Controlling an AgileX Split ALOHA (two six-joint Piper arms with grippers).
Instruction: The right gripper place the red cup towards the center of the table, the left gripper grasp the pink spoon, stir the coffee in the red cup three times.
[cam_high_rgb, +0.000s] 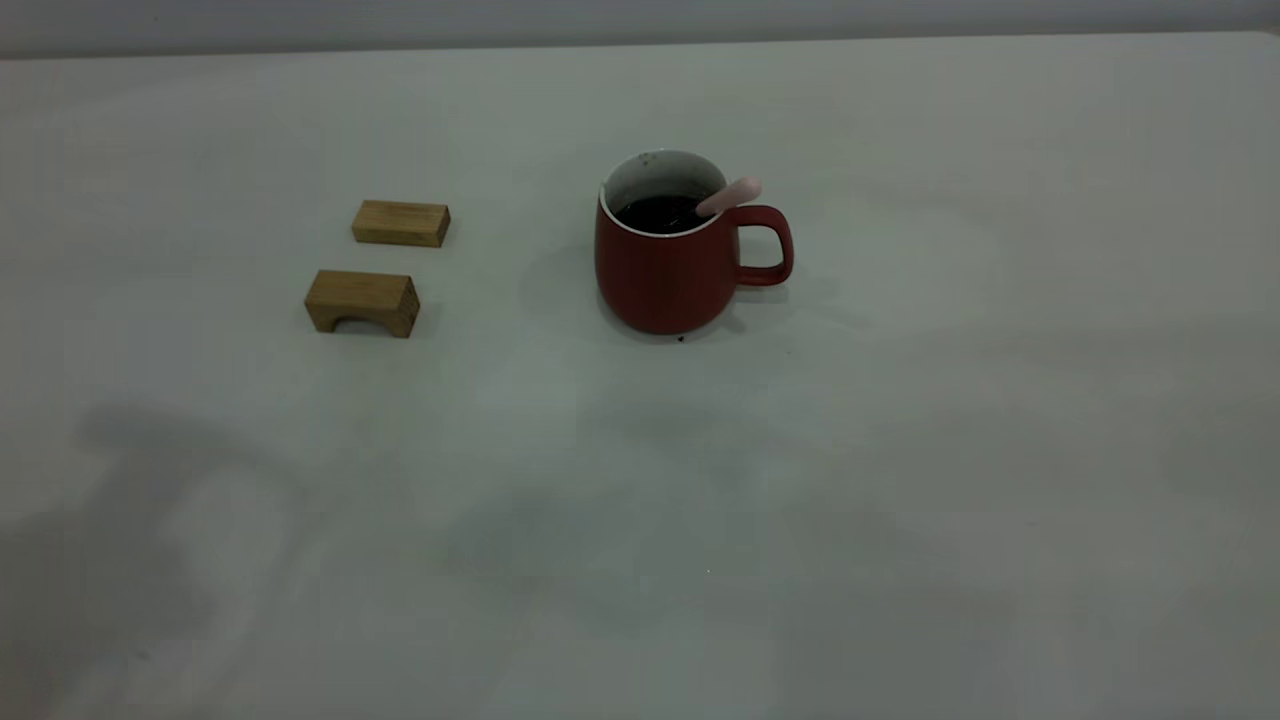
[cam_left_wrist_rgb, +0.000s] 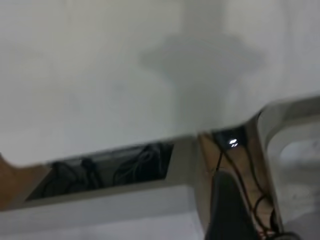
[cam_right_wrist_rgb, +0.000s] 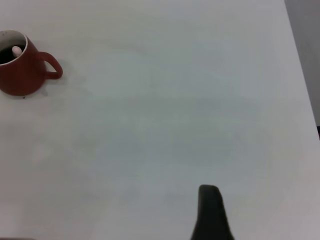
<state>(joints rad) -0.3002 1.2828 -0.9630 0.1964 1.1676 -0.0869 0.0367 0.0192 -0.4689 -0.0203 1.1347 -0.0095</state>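
Note:
The red cup (cam_high_rgb: 665, 265) stands upright near the middle of the table (cam_high_rgb: 900, 450), its handle toward the right side in the exterior view. Dark coffee (cam_high_rgb: 660, 212) fills it. The pink spoon (cam_high_rgb: 730, 193) leans inside the cup, its pink handle resting on the rim above the cup's handle. Neither arm shows in the exterior view. Only a dark part of the right gripper (cam_right_wrist_rgb: 210, 215) shows, far from the red cup (cam_right_wrist_rgb: 20, 67), above bare tabletop. The left gripper (cam_left_wrist_rgb: 227, 210) shows as a dark shape near a table edge, with no task object in that view.
Two small wooden blocks (cam_high_rgb: 401, 222) (cam_high_rgb: 362, 302) lie to the left of the cup. The left wrist view shows a table edge (cam_left_wrist_rgb: 100, 150) with cables beneath it. The right wrist view shows the table's side edge (cam_right_wrist_rgb: 300, 75).

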